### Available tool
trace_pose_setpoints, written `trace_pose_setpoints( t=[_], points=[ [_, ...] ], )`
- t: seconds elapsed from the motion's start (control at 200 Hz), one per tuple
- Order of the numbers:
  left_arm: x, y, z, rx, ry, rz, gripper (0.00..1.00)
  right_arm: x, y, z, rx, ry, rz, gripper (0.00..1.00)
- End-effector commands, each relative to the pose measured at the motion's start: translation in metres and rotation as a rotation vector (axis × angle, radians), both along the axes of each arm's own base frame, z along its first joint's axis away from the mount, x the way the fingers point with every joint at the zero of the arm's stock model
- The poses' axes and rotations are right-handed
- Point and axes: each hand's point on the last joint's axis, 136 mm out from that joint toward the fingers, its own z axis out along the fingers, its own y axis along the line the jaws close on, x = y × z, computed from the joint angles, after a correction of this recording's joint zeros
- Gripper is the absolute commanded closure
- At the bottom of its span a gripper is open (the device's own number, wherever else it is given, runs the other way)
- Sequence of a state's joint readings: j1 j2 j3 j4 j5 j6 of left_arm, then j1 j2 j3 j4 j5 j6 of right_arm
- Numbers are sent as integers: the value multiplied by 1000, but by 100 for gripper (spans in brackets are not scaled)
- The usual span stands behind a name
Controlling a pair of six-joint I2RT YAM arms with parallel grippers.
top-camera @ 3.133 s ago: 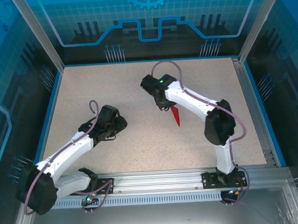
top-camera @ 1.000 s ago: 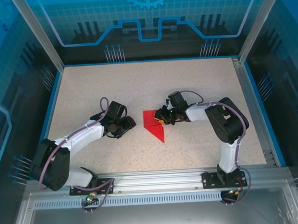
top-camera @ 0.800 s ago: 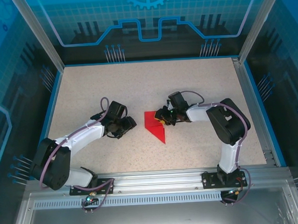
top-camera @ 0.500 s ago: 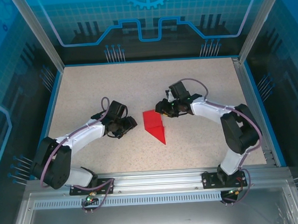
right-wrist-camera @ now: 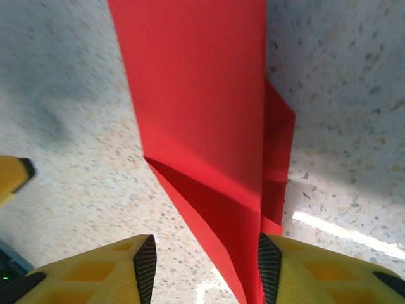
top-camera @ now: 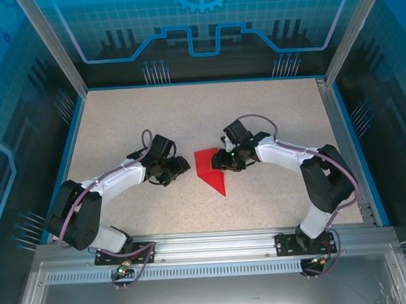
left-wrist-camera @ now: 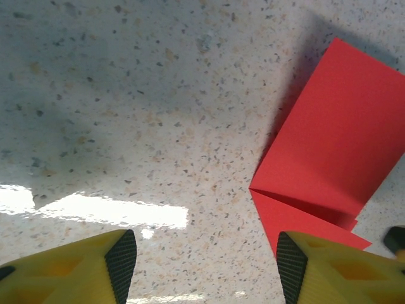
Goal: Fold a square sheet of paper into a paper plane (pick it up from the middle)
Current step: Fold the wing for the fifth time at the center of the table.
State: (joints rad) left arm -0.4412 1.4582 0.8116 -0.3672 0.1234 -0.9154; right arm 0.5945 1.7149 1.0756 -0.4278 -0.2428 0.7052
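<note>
Nearby, a metal rail (top-camera: 214, 241) holds both arm bases at the near edge of the speckled table (top-camera: 120, 122). Just beyond it, the left gripper (top-camera: 181, 167) sits low over the top. Its yellow fingers (left-wrist-camera: 95, 269) are spread wide with bare table between them, holding nothing. The red paper (top-camera: 209, 166) lies flat ahead of those fingers and off to their right. Its folded near flap reaches close to the right-hand finger, and I cannot tell whether they touch.

On the paper's other side is the right gripper (top-camera: 220, 162). Its fingers (right-wrist-camera: 95, 269) are parted and not pinching. A narrowing part of the paper runs in between them, close along the inner face of one finger, with table showing beside the other. A yellow, black-tipped fingertip (right-wrist-camera: 12, 176) pokes in at the edge of the right wrist view. Farther off, the blue-lit panel (top-camera: 203, 29) closes the back.

Three seconds ago the paper hung in the air from the right gripper as a slim strip, and the left arm was drawn back. Now the paper is down flat. Over the last second the right fingers have spread apart, and the left gripper has edged a little nearer.
</note>
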Motion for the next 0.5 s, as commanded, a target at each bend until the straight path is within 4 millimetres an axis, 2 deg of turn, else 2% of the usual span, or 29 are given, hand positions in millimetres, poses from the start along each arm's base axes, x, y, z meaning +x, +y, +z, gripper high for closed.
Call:
trace_pose_setpoints(
  t=[0.0,0.12,0.24,0.33,0.495],
  points=[
    [6,-8,7,-35,-12,-31,36,-7,2,-11,-80,26,46,53],
    [5,-8,7,-36,-10,-36,36,-6,-2,-15,-126,33,34,58],
    [3,-7,6,-35,-8,-35,36,-4,-6,-7,-137,2,17,58],
    [3,-6,5,-32,-7,-37,36,-2,-7,-3,-138,-18,18,54],
    [2,-7,3,-33,3,-40,36,-5,5,-19,-109,41,57,50]
  ],
)
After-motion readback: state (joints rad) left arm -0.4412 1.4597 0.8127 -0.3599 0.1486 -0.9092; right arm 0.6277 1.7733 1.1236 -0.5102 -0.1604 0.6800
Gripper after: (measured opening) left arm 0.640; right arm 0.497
